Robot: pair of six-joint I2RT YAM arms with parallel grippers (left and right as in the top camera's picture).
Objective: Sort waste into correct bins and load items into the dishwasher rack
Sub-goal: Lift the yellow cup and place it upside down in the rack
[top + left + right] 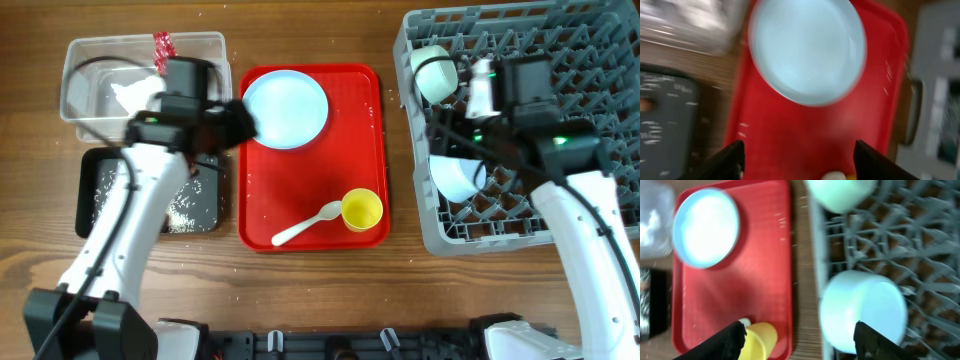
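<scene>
The light blue plate (286,108) (807,50) (705,227), the yellow cup (362,210) (757,340) and the white spoon (305,227) lie on the red tray (300,190). The pale green bowl (434,72) (840,192) and the small light blue bowl (455,176) (862,310) sit in the grey rack (590,40). The clear bin (85,60) holds white tissue (130,92) and the red wrapper (162,45). The black bin (90,200) holds white grains (185,212). My left gripper (240,120) (800,165) is open and empty at the plate's left edge. My right gripper (478,100) (800,345) is open and empty above the rack's left part.
The red tray lies between the two bins and the rack on a wooden table (330,290). The rack's upright pegs (920,240) stand around both bowls. A small brownish bit (645,104) shows blurred in the black bin. The carrot is out of view.
</scene>
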